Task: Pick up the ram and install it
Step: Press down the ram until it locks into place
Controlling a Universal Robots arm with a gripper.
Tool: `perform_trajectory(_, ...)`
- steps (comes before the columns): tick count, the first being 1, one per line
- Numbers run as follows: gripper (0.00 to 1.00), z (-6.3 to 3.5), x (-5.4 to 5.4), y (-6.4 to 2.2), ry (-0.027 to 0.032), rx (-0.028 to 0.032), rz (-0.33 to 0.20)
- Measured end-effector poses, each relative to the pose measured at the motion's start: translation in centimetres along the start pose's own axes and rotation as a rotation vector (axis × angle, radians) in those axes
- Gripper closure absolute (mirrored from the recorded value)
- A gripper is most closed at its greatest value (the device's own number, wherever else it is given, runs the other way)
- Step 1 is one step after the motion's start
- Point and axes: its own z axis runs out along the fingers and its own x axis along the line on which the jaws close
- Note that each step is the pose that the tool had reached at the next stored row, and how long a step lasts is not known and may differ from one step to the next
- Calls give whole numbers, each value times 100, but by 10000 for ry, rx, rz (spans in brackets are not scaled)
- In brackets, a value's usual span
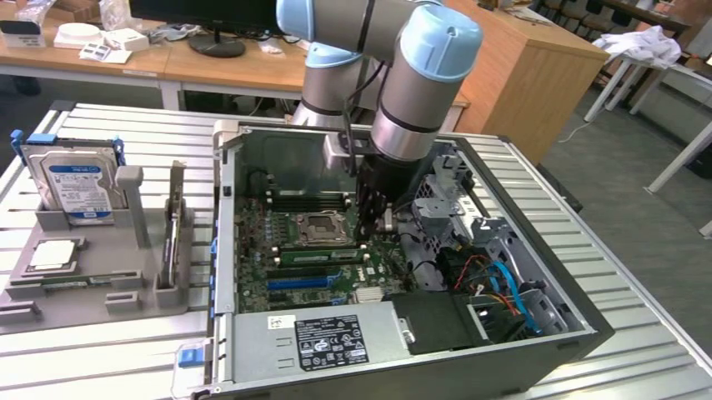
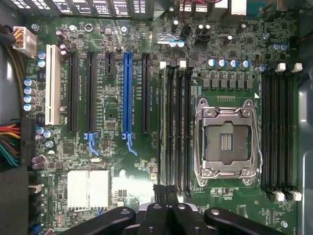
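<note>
A long green ram stick (image 1: 317, 254) stands in a memory slot beside the empty CPU socket (image 1: 320, 225) inside the open computer case. My gripper (image 1: 373, 229) hangs low over the motherboard at the end of that slot bank. Its black fingers are shut with nothing between them. In the wrist view the shut gripper (image 2: 166, 192) sits right over the end of the black memory slots (image 2: 174, 127), next to the CPU socket (image 2: 226, 142). Whether the fingertips touch the stick I cannot tell.
A grey tray (image 1: 22, 312) on the exterior view's left holds a blue-labelled hard drive (image 1: 76, 187), a square silver CPU (image 1: 56, 254) and a thin board on edge (image 1: 175, 237). Case walls (image 1: 223, 242), a power supply (image 1: 328, 337) and cables (image 1: 501, 287) crowd the gripper.
</note>
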Motion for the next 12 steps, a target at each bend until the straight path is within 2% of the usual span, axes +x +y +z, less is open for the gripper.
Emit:
perform_trajectory(7,89,5,0,-1,0,0,2)
perform_trajectory(12,89,4,0,-47,1,-1,1)
